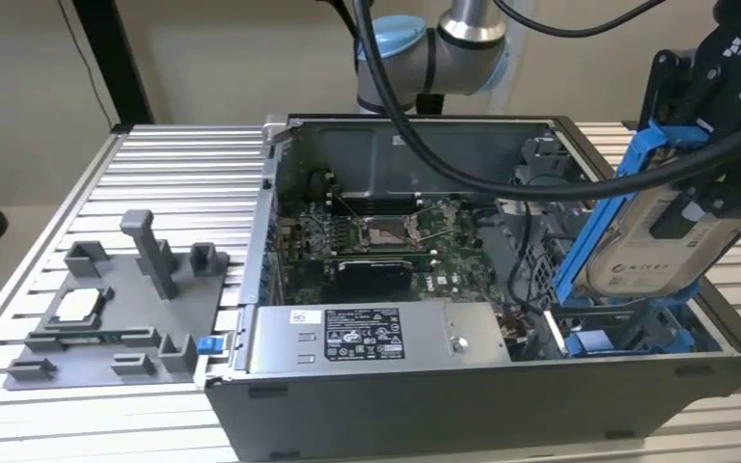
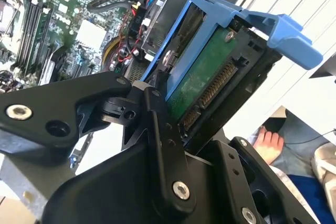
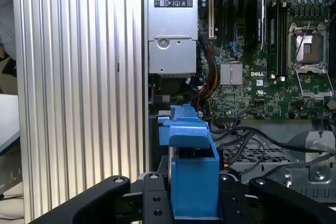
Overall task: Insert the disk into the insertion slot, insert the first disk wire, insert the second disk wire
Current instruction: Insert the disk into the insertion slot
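A ribbed metal tabletop (image 1: 151, 164) carries an open computer case (image 1: 474, 405), which is seen at the middle of the exterior view. A grey holder tray (image 1: 113, 318) is laid on the tabletop at 9 o'clock from the case, just beside its wall. Inside the case, a grey power box (image 1: 370, 338) with a printed label is set along the 6 o'clock edge, and the green main board (image 1: 384, 231) is seen at 12 o'clock from that box. A blue drive bay (image 1: 628, 338) is fitted in the case's 4 o'clock corner.

The disk (image 1: 641, 260) is held above that bay, at 3 o'clock in the exterior view. It is tilted steeply on edge, with its white label turned outward, and it is clear of the slot. Its green underside and connector row are shown in the second wrist view (image 2: 202, 77), and its blue carrier (image 3: 191, 182) in the first wrist view. The hand (image 1: 705, 207) is clamped on the disk, with the black fingers (image 2: 157, 114) pressed against the carrier's sides.
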Controlling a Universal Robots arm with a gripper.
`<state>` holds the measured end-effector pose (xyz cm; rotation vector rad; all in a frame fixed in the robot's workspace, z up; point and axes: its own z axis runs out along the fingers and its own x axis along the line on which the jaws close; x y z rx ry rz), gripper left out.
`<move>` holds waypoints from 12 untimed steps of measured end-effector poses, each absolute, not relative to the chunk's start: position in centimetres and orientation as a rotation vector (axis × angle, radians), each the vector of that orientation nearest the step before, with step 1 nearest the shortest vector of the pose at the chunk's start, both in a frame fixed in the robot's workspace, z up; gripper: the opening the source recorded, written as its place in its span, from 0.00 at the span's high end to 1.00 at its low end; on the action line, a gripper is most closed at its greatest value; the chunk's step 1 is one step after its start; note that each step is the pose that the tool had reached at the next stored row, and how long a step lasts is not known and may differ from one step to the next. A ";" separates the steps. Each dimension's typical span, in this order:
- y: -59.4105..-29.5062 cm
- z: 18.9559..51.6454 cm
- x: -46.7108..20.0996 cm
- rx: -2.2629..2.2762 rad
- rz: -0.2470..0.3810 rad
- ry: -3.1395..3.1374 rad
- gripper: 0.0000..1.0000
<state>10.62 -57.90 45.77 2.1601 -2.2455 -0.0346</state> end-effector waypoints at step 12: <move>-57.9 44.5 11.0 2.160 -0.034 -2.245 1.00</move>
